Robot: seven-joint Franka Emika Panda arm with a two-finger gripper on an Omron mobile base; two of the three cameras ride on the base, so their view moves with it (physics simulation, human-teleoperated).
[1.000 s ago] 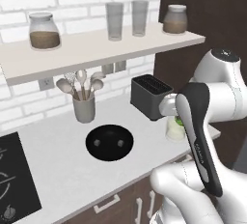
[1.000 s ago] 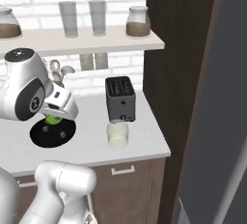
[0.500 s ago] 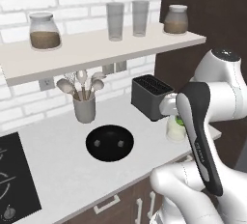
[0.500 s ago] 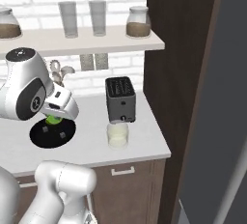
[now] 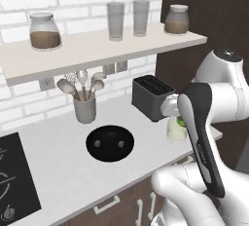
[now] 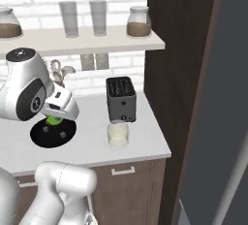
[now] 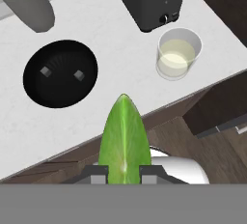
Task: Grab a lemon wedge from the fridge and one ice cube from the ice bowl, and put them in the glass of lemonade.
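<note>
My gripper (image 7: 123, 172) is shut on the lemon wedge (image 7: 123, 136), a bright green sliver standing up between the finger tips. It hangs above the counter. The glass of lemonade (image 7: 177, 54) stands ahead and to the right in the hand view, in front of the toaster. The black ice bowl (image 7: 60, 73) lies ahead to the left, with two ice cubes (image 7: 78, 75) in it. From the left base the gripper (image 5: 178, 119) and wedge (image 5: 181, 122) show just above the glass (image 5: 176, 131). From the right base the wedge (image 6: 54, 120) shows over the bowl (image 6: 53, 136). The fridge (image 6: 218, 146) is the grey panel at the right.
A dark toaster (image 5: 153, 97) stands behind the glass, and a grey utensil cup (image 5: 84, 109) behind the bowl. The shelf (image 5: 97, 47) above carries two jars and two tall glasses. A black cooktop (image 5: 14, 176) is at the left. Dark brown cabinets (image 6: 177, 64) close the counter's right end.
</note>
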